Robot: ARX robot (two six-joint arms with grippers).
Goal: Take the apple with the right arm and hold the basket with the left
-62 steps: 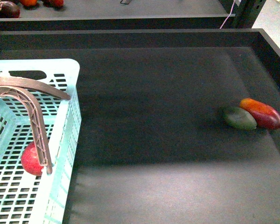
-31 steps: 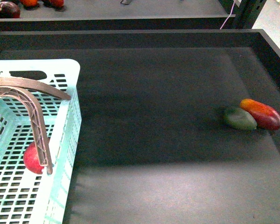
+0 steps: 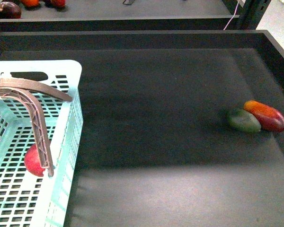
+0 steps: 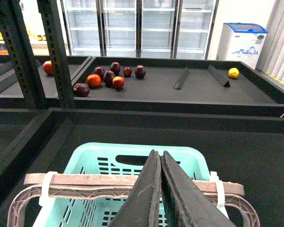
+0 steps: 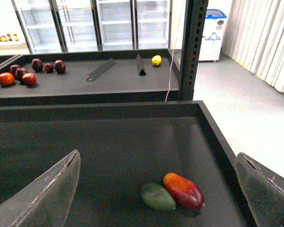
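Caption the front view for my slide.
Round red apple inside pale turquoise plastic basket; dark green oval fruit far right.

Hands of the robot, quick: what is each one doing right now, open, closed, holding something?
Left hand: closed, fingers pressed together over the basket handle; whether it grips the handle cannot be told.
Right hand: open, holding nothing.
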